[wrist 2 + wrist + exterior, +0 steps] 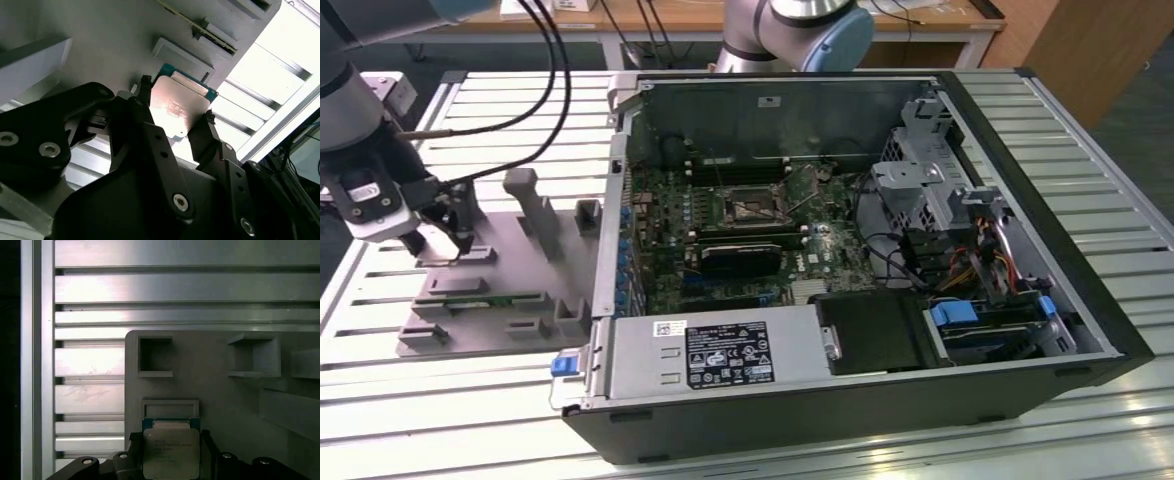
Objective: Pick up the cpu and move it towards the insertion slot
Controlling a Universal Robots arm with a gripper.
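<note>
The cpu [176, 107] is a small silvery square chip with a thin green rim; it also shows in the first wrist view [170, 452]. My gripper [177, 98] has one black finger against each side of it, shut on its edges. In the exterior view the gripper [440, 245] hangs low over the far end of the grey fixture plate [520, 265], at that view's left. I cannot tell whether the chip is off the plate. The insertion slot [750, 203], a square socket with a shiny frame, sits on the green motherboard [834, 245] inside the open computer case, well to the exterior view's right of the gripper.
The fixture plate carries upright posts [534, 205] and rectangular blocks [155, 357] close to the gripper. The case's metal side wall [616, 190] stands between the plate and the motherboard. A black ribbed block [740, 258], cables and drive cages [947, 200] crowd the case. Slatted aluminium table [175, 290] lies underneath.
</note>
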